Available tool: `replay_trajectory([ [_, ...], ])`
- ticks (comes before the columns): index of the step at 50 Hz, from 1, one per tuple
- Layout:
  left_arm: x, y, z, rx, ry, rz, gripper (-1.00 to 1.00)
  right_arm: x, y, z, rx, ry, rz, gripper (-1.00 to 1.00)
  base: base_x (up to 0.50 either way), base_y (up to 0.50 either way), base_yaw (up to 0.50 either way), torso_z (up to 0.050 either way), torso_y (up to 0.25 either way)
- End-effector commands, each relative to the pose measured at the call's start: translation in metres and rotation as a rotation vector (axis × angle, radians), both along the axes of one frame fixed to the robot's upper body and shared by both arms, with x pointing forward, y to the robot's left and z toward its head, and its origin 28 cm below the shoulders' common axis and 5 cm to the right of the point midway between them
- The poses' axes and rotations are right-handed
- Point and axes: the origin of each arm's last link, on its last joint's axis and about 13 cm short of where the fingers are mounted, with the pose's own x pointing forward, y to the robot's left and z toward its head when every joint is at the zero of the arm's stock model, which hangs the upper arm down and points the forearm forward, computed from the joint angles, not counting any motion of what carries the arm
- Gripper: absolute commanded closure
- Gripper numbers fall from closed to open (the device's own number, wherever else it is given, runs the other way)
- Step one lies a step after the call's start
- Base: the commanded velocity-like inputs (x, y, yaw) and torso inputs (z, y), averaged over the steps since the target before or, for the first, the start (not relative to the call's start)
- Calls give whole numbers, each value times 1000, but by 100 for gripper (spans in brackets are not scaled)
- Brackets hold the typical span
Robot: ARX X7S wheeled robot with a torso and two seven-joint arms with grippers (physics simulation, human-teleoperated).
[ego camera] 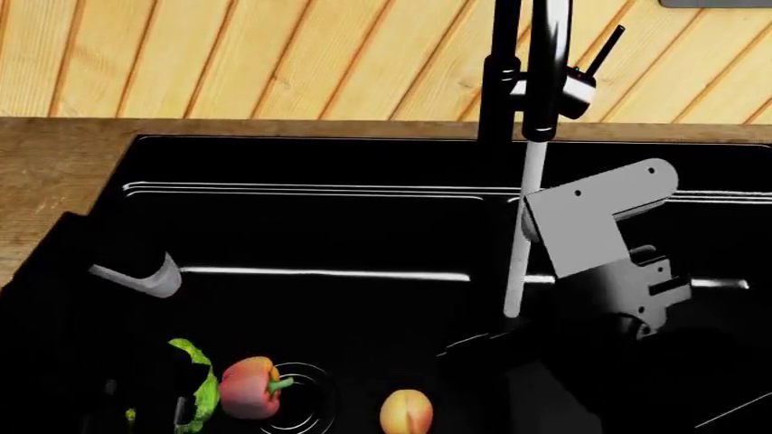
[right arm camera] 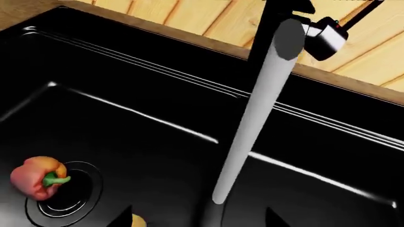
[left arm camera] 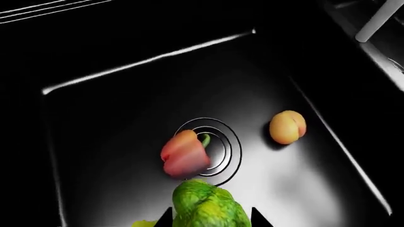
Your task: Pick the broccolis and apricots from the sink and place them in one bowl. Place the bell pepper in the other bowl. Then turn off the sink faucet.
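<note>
The left tool (left arm camera: 211, 220) is clamped on a lettuce (left arm camera: 208, 205), a crinkled green head held just above the sink floor. The head is lumpy and uneven, so I judge the hold could be shallow; a quick lift might let it roll out and drop back into the basin. Only the tips of the right tool (right arm camera: 198, 215) show in its wrist view, set apart with nothing between them; it hangs near the water stream (ego camera: 522, 235).

Just beyond the lettuce lies the pepper (left arm camera: 184, 154), smooth, red-orange with a green stem, resting on the ringed drain (left arm camera: 221, 142). A swing of the left arm could knock it. The apricot (left arm camera: 288, 126), round and matte with a cleft, sits apart toward the sink wall and would roll easily.

The sink (ego camera: 302, 226) is glossy black, hard and slick. Farther back stand the dark faucet (ego camera: 531, 54), running, and the wooden bench (ego camera: 61, 163). No bowls are in view.
</note>
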Motion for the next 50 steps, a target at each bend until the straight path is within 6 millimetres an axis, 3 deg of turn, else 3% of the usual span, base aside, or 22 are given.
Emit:
replay_trajectory([
  [1, -6, 1, 11, -113, -103, 8, 100, 12, 12, 6, -94, 106, 136, -100, 0, 0, 0, 0, 0],
  [3, -6, 10, 18, -133, -124, 37, 100, 20, 15, 11, -122, 139, 182, -100, 0, 0, 0, 0, 0],
  [15, -24, 21, 46, -199, -268, 81, 100, 56, 35, 8, -262, 264, 384, -100, 0, 0, 0, 0, 0],
  [20, -35, 24, 62, -196, -335, 68, 100, 74, 39, -2, -313, 319, 420, -100, 0, 0, 0, 0, 0],
  [34, -46, 20, 67, -219, -349, 59, 100, 116, 53, -17, -447, 453, 648, -100, 0, 0, 0, 0, 0],
  [43, -46, 25, 67, -230, -370, 81, 100, 131, 52, -26, -497, 434, 621, -100, 0, 0, 0, 0, 0],
  [50, -48, 29, 67, -232, -362, 89, 100, 134, 60, -39, -489, 447, 715, -100, 0, 0, 0, 0, 0],
])
